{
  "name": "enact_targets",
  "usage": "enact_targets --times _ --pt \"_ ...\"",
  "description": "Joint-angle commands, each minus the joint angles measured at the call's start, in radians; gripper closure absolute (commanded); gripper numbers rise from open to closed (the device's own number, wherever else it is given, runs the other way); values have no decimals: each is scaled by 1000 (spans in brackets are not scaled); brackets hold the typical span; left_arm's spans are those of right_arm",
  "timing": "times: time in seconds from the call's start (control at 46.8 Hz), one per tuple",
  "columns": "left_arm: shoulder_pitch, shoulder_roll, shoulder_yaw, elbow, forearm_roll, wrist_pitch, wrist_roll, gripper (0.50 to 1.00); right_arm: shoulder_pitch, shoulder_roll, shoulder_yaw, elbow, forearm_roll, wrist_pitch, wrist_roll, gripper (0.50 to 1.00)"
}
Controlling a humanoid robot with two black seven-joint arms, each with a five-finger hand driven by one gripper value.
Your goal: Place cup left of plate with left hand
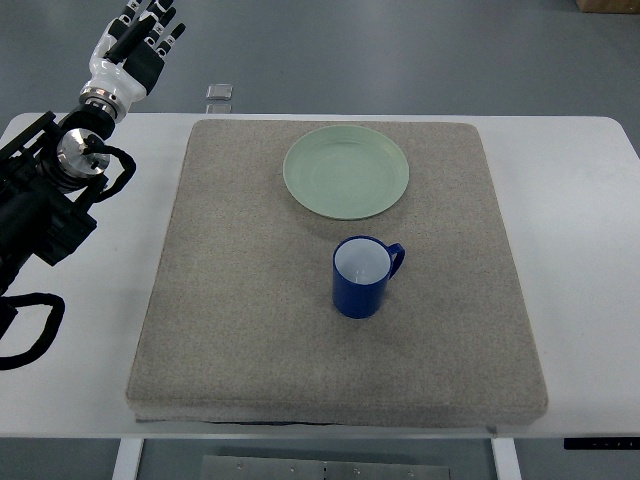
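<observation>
Item one: we recorded a blue cup, upright, handle to the right, on the grey mat just below the pale green plate. Item two: the left hand hung beyond the white table's far-left corner, fingers relaxed, holding nothing.

Grey felt mat centred on white table. Pale green round plate at upper centre of mat. Blue ceramic cup upright just below plate, apart from it, handle toward right. Left hand at upper left of frame, beyond table edge, fingers relaxed, holding nothing.
</observation>
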Motion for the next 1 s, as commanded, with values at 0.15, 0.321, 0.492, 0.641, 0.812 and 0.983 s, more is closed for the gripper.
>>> enact_targets --times 0.15,0.321,0.492,0.641,0.812,0.983 --pt "0 0 -1 0 -13 0 -2 501 0 0 0 0 0 -1 0 566" --pt "0 0 0 0 -6 2 0 501 0 0 0 0 0 -1 0 566" --pt "0 -1 0 -3 -2 5 -2 501 0 0 0 0 0 1 0 566" --pt "0 0 0 -3 0 8 0 501 0 0 0 0 0 1 0 566" --pt "-3 2 6 -14 3 -3 6 504 0 0 0 0 0 -1 0 566" --pt "-14 9 146 -41 3 -14 8 504 0 0 0 0 0 1 0 566"
